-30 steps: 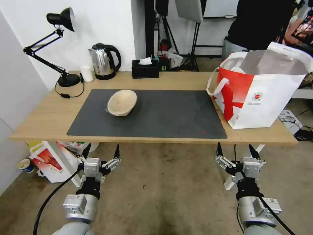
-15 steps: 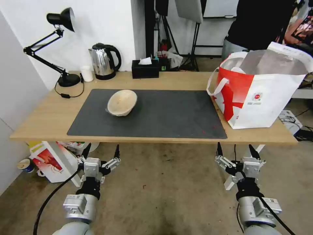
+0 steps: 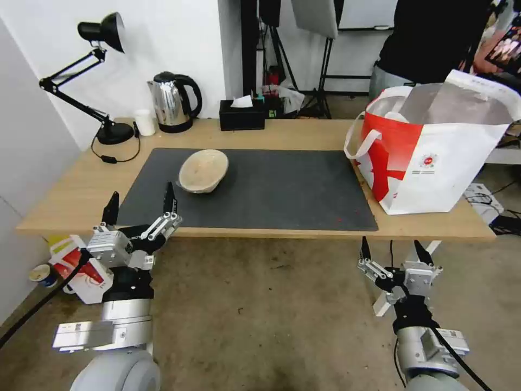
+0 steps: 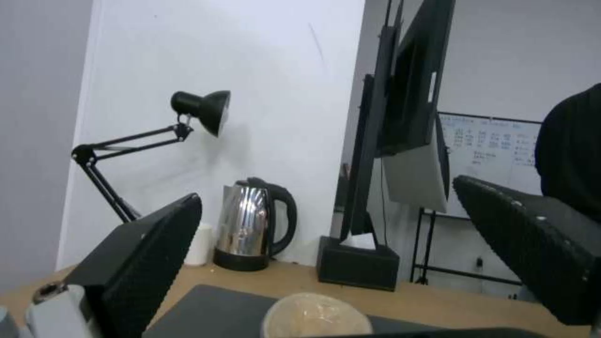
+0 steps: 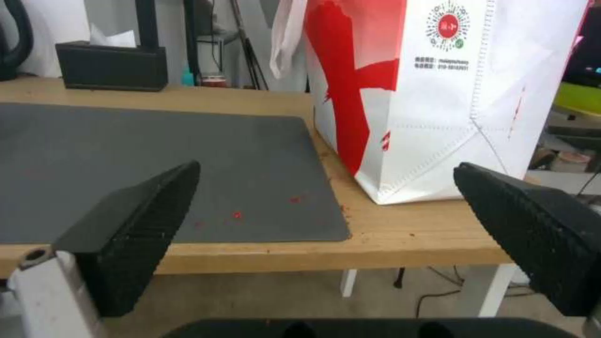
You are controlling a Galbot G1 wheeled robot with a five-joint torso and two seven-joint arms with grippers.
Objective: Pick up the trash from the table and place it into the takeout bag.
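Observation:
A shallow beige bowl (image 3: 203, 171) rests tilted on the left part of the dark grey mat (image 3: 282, 190) on the light-wood table (image 3: 81, 184). In the left wrist view the bowl (image 4: 316, 319) lies just beyond my open fingers. My left gripper (image 3: 141, 198) is open at the table's front left edge, short of the bowl and a little to its left. The red-and-white takeout bag (image 3: 434, 146) stands open on the table's right end. My right gripper (image 3: 392, 247) hangs open below the front edge, under the bag (image 5: 438, 94).
A black desk lamp (image 3: 103, 32), a steel kettle (image 3: 173, 100), a small white cup (image 3: 145, 122) and a black tissue box (image 3: 241, 114) line the table's far side. A crayfish-print box (image 3: 87, 269) sits on the floor under the left end. A person stands behind the bag.
My left arm has risen from below the table and shifted left, its open gripper now at the front edge facing the bowl. The right arm has not moved.

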